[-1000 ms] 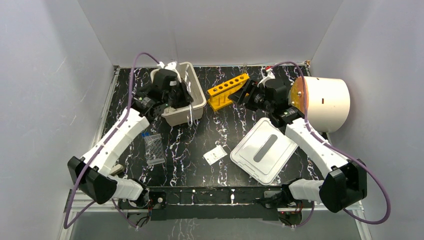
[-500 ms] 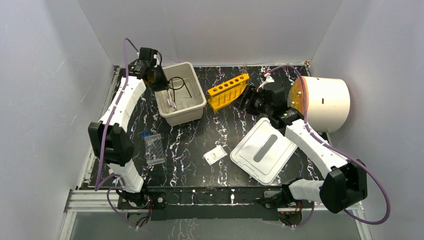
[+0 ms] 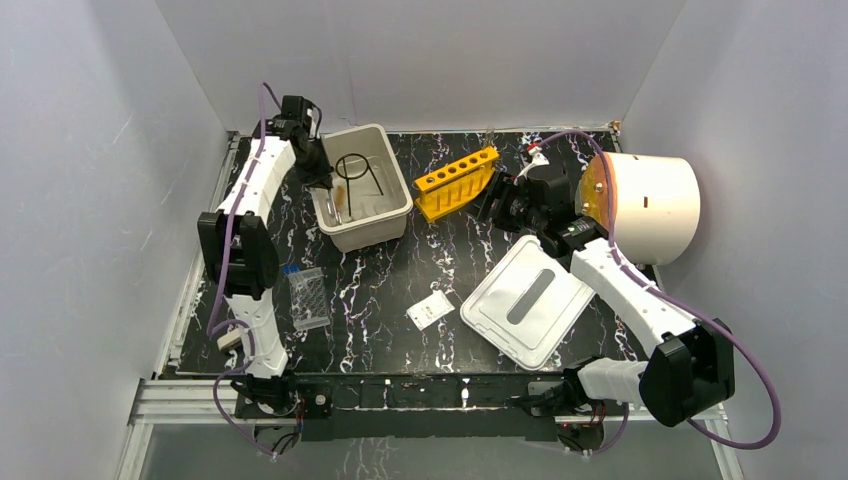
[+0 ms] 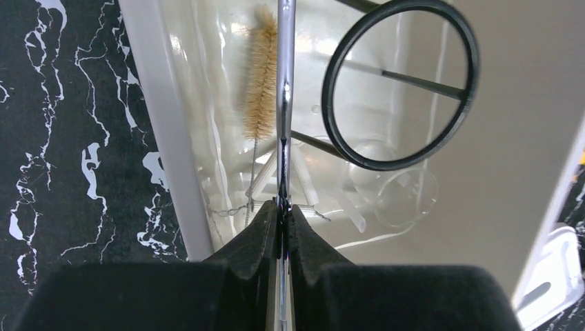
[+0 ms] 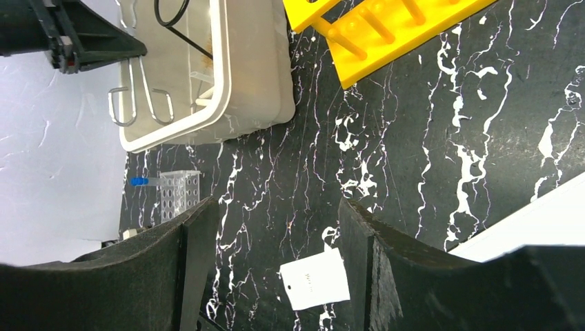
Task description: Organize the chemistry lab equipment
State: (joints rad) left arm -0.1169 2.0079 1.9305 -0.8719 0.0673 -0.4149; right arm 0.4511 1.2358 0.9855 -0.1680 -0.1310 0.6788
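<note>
1. At the left end effector [image 4: 283, 207]: pressed together, pinching the tweezers [image 4: 285, 103] by one end.
2. Hanging over the left inner side of the beige bin [image 4: 172, 124], close to the rim, with the tweezers reaching out above the bin's contents.
3. Inside the bin: a black wire ring stand [image 4: 469, 89], its ring just right of the tweezers in the left wrist view.
4. Also inside: a tan bristle brush [image 4: 261, 76] along the left wall, a white triangle [image 4: 307, 189] on the floor under the tweezers, and a clear glass dish [image 4: 407, 196] beside it under the ring.
5. At the right end effector [image 5: 276, 207]: spread wide, gripping nothing, hovering over the black marbled surface [image 5: 441, 172].
6. Just behind the right end effector, near the bin: a yellow rack [image 5: 386, 31], lying on the surface.
7. Near the left edge of the surface, in front of the bin: a clear rack [image 3: 308, 298] with a blue-capped vial [image 5: 141, 181] at its far end.
8. Toward the front middle: a white card [image 5: 314, 278], with a grey lid [image 3: 527, 300] just to its right.
9. At the back right corner: a white drum [image 3: 655, 205] on its side.
</note>
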